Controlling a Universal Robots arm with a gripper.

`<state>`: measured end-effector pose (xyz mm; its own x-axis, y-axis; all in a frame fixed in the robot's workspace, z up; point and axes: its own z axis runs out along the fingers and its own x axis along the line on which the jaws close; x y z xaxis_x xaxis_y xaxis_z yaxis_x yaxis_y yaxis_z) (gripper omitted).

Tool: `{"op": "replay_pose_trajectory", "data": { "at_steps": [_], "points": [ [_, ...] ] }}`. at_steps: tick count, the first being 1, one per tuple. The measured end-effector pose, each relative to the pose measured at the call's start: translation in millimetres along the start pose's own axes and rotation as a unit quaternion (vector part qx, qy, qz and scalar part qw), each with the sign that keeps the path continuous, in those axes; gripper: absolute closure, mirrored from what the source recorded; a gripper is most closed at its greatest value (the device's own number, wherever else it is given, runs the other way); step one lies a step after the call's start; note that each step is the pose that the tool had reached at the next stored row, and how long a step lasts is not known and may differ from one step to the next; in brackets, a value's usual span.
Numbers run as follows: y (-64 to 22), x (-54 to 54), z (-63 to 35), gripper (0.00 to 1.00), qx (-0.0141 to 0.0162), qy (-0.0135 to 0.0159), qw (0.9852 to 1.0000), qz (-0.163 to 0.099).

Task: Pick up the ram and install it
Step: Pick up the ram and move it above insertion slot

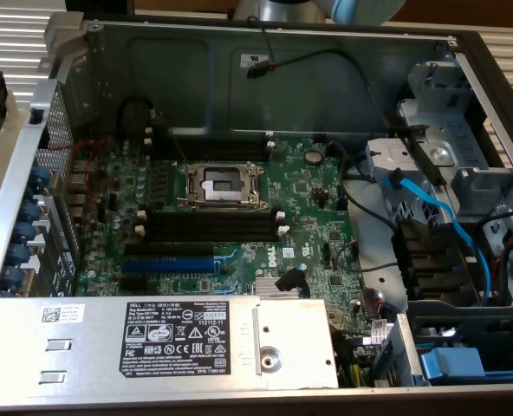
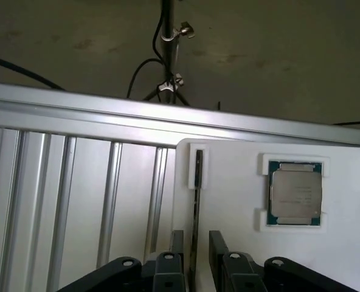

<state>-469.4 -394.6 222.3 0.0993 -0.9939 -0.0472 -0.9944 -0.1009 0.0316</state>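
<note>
The ram (image 2: 197, 182) stands on its long edge in a narrow slot of a white holder tray (image 2: 235, 213), seen edge-on as a thin dark strip. My gripper (image 2: 196, 237) straddles its near end, open, one black finger (image 2: 177, 240) on each side with a small gap to the stick. In the exterior view the open computer case shows the green motherboard (image 1: 308, 225) with empty long black slots (image 1: 209, 227) that have white end clips.
A processor chip (image 2: 295, 193) lies in a second pocket of the white tray. Ribbed aluminium rails (image 2: 64, 201) flank the tray. In the case are the CPU socket (image 1: 220, 185), a blue slot (image 1: 165, 264), the power supply (image 1: 187, 342), and blue cables (image 1: 430, 217).
</note>
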Motion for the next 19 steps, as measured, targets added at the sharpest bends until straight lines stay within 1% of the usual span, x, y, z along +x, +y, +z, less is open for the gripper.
{"op": "replay_pose_trajectory", "data": {
  "at_steps": [1,3,4,5,6,7,8,9,10,11,13,16,17,18,19],
  "points": [
    [0.0,-0.1,0.6,0.69,0.0005,0.0005,1.0000,0.000],
    [0.0,-0.1,1.2,0.69,0.0006,0.0024,1.0000,0.000],
    [0.0,-0.6,1.9,0.69,0.0017,0.0034,1.0000,0.000],
    [-0.2,-2.1,2.4,0.69,0.0031,0.0052,1.0000,0.000],
    [-0.4,-3.9,2.9,0.69,0.0057,0.0071,1.0000,0.000],
    [-0.3,-5.8,3.1,0.69,0.0103,0.0091,0.9999,0.000],
    [0.3,-6.2,3.9,0.69,0.0203,0.0116,0.9997,0.000],
    [0.7,-6.3,4.5,0.69,0.0238,0.0124,0.9996,-0.001],
    [1.1,-6.5,5.3,0.69,0.0262,0.0129,0.9996,-0.001],
    [1.2,-6.4,6.5,0.69,0.0275,0.0133,0.9995,-0.001],
    [1.3,-6.3,8.7,0.69,0.0279,0.0133,0.9995,-0.001],
    [1.4,-6.2,11.0,0.69,0.0278,0.0134,0.9995,-0.001],
    [1.4,-6.3,11.7,0.69,0.0267,0.0132,0.9996,-0.001],
    [1.4,-6.3,12.1,0.69,0.0237,0.0130,0.9996,0.000],
    [1.3,-6.2,12.5,0.69,0.0193,0.0125,0.9997,0.000]
  ]
}}
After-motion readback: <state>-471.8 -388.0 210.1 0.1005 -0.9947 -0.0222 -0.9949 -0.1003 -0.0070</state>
